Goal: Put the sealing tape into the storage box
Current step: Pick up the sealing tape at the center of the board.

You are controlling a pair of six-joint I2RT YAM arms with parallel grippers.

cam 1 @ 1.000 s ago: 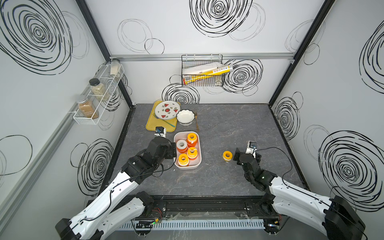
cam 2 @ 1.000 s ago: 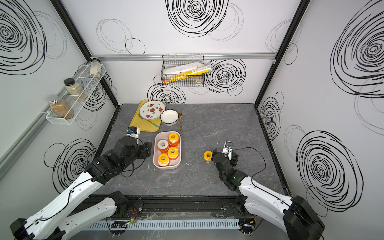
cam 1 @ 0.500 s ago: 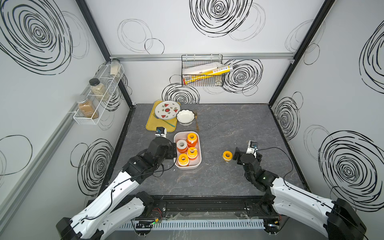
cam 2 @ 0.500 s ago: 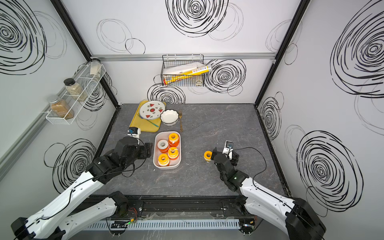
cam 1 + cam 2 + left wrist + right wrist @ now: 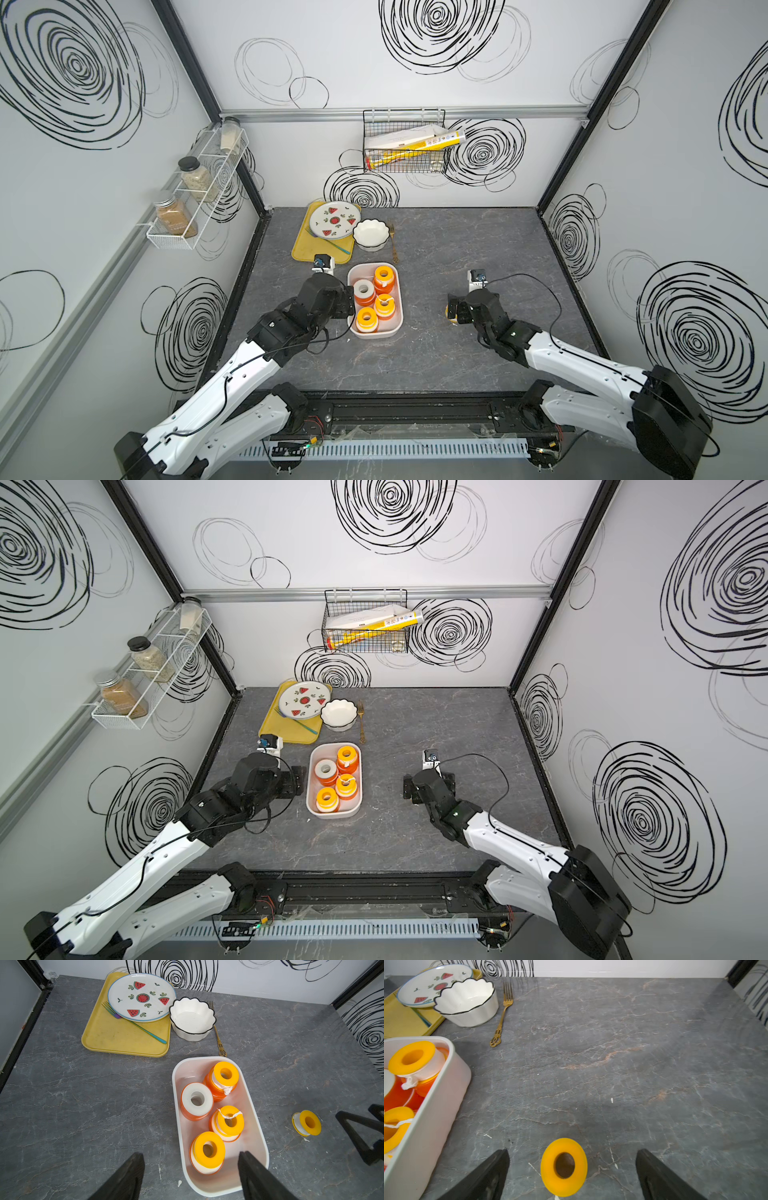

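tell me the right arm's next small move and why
Probably close the right tool on the loose spool: it sits on the table between the open jaws, not yet gripped, and the storage box holds the other spools.

Bright even light, soft faint shadows, sharp focus, wide-angle edge distortion

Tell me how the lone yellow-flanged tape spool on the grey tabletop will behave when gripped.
The yellow-flanged plastic tape spool seems to lie flat on one flange on the grey tabletop, so a nudge would likely slide it. Small and hollow-centred, it is probably light and stiff. The open right gripper straddles curved flange edges, which might slip.
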